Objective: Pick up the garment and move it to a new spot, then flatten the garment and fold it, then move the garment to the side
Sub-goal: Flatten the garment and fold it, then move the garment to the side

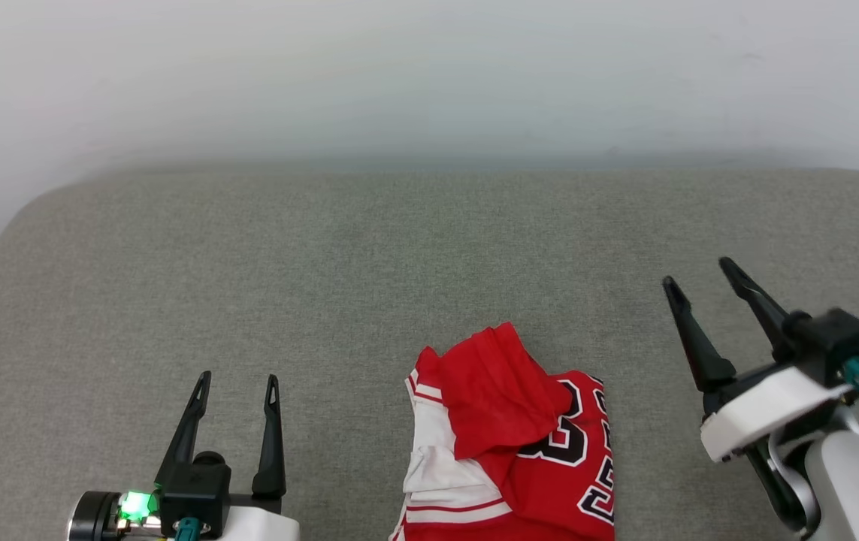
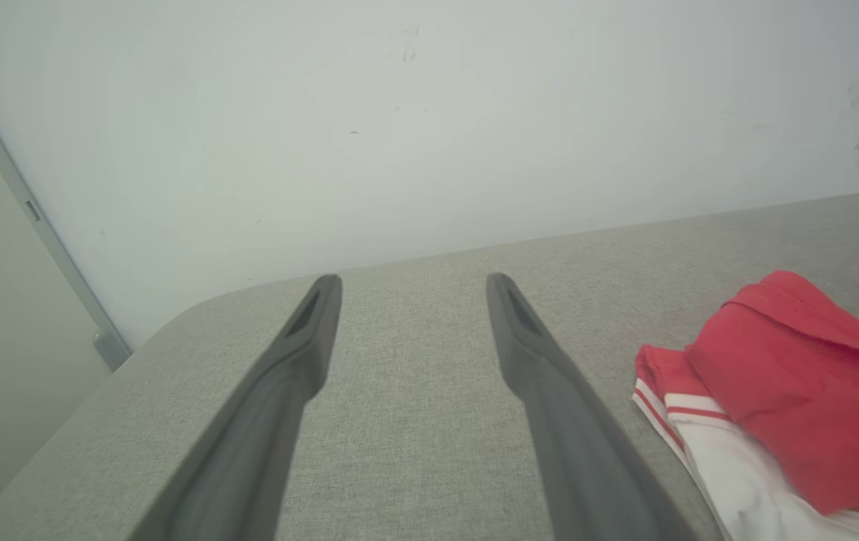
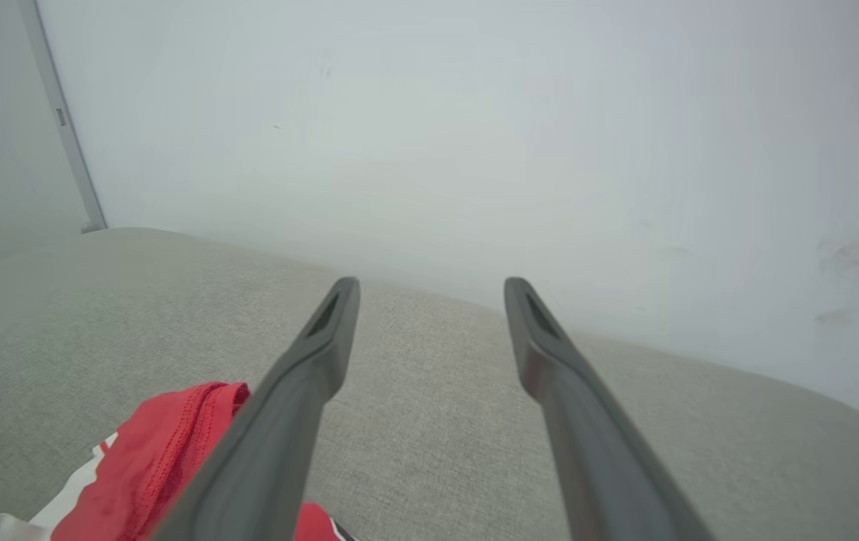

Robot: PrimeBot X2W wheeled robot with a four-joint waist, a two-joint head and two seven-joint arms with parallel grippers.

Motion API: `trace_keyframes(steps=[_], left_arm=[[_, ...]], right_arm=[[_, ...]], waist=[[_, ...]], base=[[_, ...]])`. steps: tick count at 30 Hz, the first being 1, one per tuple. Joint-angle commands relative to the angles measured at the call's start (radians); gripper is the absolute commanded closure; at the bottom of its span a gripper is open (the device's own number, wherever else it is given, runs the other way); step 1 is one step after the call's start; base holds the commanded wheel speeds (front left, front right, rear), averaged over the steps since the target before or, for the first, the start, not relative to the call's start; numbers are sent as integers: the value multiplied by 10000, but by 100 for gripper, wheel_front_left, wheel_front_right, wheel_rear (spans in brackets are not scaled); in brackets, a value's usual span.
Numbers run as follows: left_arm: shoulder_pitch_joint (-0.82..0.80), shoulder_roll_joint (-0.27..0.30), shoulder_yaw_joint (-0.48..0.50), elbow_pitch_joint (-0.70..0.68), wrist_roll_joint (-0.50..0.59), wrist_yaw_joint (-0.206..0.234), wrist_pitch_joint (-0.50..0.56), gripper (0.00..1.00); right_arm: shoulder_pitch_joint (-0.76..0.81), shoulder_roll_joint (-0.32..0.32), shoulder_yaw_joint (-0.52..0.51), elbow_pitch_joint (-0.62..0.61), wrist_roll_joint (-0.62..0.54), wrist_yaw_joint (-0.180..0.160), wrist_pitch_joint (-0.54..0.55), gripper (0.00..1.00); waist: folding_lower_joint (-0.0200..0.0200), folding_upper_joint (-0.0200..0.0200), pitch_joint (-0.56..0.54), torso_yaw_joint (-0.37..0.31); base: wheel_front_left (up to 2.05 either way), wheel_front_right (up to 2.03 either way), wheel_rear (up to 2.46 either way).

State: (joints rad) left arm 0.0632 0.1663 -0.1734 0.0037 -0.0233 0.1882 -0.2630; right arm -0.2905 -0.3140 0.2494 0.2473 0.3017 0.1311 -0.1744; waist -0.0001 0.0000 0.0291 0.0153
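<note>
Bunching is the worry with the shirt (image 1: 508, 443), which lies in a crumpled heap at the near edge of the grey padded surface (image 1: 324, 285), between the two arms and touching neither. A loose red flap is thrown over the printed numbers, with a white sleeve showing to its left. If a finger closes on that flap alone, I'd expect a single layer to rise while the rest drags or twists, which would make the later flattening harder. Because the heap sits so close to the near edge, a careless tug towards the robot could pull it off the padding altogether. The soft covering could also snag under a fingertip that presses down too hard. The left gripper (image 1: 239, 376) hovers high to the left of the shirt with its two fingers spread and nothing between them. The right gripper (image 1: 698, 272) hangs to the right, well apart from the cloth and tilted, and it is spread wide and empty too. The bottom of the head view cuts off the lower part of the shirt, so I cannot tell how far it reaches. Its collar, its other sleeve and the layers under the flap are hidden, and the numbers are only partly readable. A pale wall (image 1: 429, 75) stands behind.
</note>
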Motion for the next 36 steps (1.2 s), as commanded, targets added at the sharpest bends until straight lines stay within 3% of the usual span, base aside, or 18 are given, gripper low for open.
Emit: trace_keyframes(steps=[1,8,15,26,36], left_arm=[[138,16,43,21,-33,-10,-20,0],[309,14,80,99,-45,-106,-20,0],[482,24,131,106,-95,-189,-20,0],[701,-30,158,123,-119,-294,-20,0],[658,-76,220,149,-90,-279,-20,0]], right_arm=[[380,284,-369,-187,-331,-10,-213,0],[1922,1473,-1884,-1188,-1593,-10,-747,0],[3218,2236,-2484,-1983,-2140,-10,-873,0],[4160,2595,-2678,-2229,-2346,-10,-907,0],[3933,2644,-2767,-2369,-2703,-10,-915,0]], waist=[[1,0,-87,-75],[1,0,-265,-137],[1,0,-378,-69],[1,0,-402,57],[1,0,-382,113]], base=[[0,0,0],[0,0,0],[0,0,0],[0,0,0],[0,0,0]])
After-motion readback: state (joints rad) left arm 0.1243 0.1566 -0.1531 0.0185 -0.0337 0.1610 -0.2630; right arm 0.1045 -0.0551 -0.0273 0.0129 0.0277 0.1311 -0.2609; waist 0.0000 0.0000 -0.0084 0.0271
